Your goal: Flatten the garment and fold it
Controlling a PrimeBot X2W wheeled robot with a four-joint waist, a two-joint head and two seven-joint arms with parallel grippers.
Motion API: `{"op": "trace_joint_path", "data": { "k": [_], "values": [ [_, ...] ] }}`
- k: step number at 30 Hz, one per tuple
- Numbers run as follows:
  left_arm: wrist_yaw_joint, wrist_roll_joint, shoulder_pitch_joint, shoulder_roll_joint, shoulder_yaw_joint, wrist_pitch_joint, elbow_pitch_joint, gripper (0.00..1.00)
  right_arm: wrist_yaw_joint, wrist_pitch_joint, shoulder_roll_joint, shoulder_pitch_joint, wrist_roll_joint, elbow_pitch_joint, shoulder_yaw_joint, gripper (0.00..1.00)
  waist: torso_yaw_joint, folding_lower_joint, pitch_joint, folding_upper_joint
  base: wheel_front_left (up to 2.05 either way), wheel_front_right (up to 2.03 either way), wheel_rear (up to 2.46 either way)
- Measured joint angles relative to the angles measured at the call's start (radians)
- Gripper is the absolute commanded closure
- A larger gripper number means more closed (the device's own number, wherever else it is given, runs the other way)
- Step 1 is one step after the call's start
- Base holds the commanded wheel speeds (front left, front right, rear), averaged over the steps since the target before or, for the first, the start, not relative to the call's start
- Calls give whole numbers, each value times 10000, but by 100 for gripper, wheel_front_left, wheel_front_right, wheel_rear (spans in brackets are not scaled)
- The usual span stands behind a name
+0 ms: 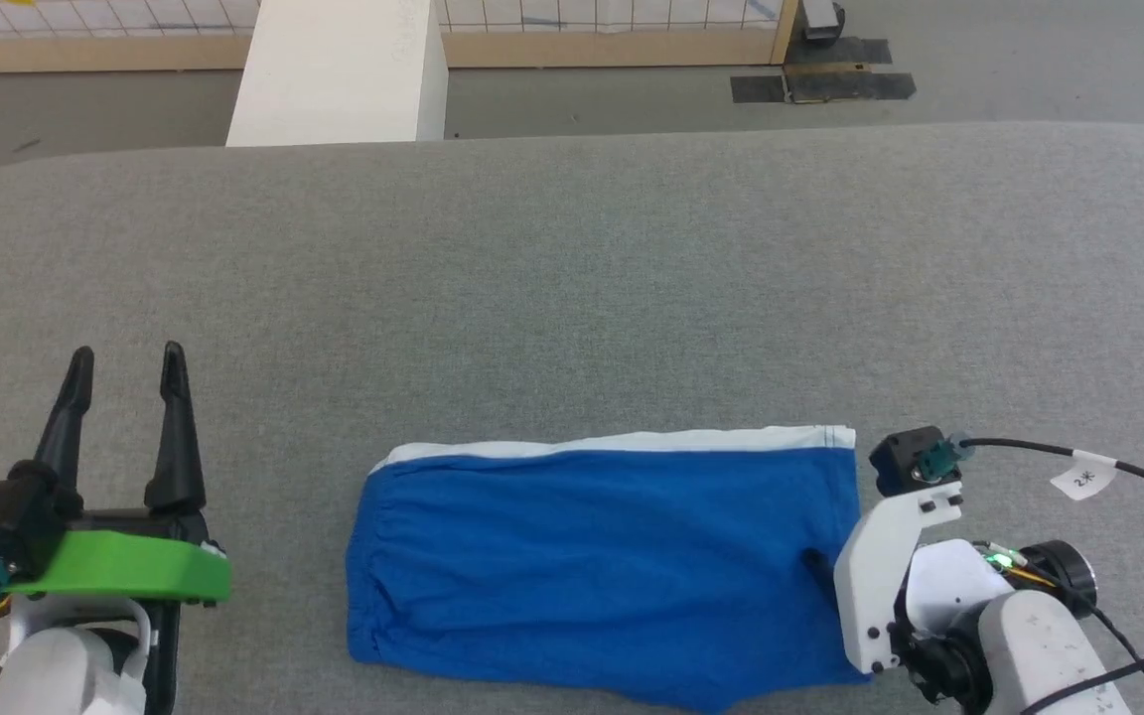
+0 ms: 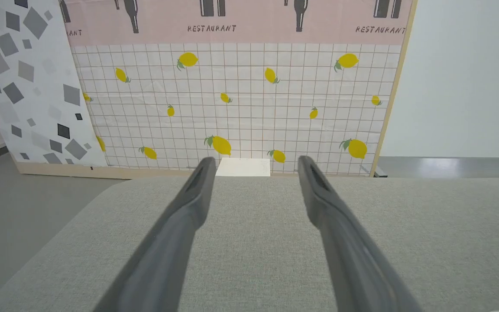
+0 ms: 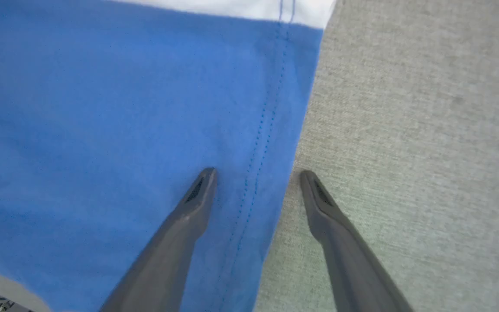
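Royal-blue soft fabric shorts [image 1: 602, 566] with a white stripe along the far edge lie flat on the grey woven surface [image 1: 572, 278], towards its near side, gathered waistband at the left. Left hand [image 1: 125, 356] stands well apart, fingers spread, empty.

Left wrist view: lemon-printed grid panel [image 2: 241, 99], lettered "RESTAURANT".

Right wrist view: right hand [image 3: 256, 173] released, fingers astride the double-stitched hem, one over fabric, one over the surface.
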Motion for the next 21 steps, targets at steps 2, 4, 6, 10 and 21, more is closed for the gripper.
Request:
{"op": "trace_joint_path", "data": {
  "k": [2,4,6,10,21],
  "values": [
    [-150,244,6,-105,92,0,38,0,0,-71,-4,-97,17,224,79,0,31,0,43,0,0,0,0],
    [-307,372,8,-259,236,0,81,0,0,-69,-13,-254,33,410,130,71,50,0,79,0,0,0,0],
    [-443,451,11,-364,349,0,115,0,0,-92,-13,-383,54,523,150,100,45,0,101,0,0,0,0],
    [-667,642,12,-610,554,0,199,0,4,-278,29,-525,113,685,23,100,27,0,86,0,0,0,0],
    [-1032,1049,30,-978,880,0,324,0,4,174,-479,-639,-1058,403,-1967,100,-16,1,-6,0,0,0,0]
  ]
}}
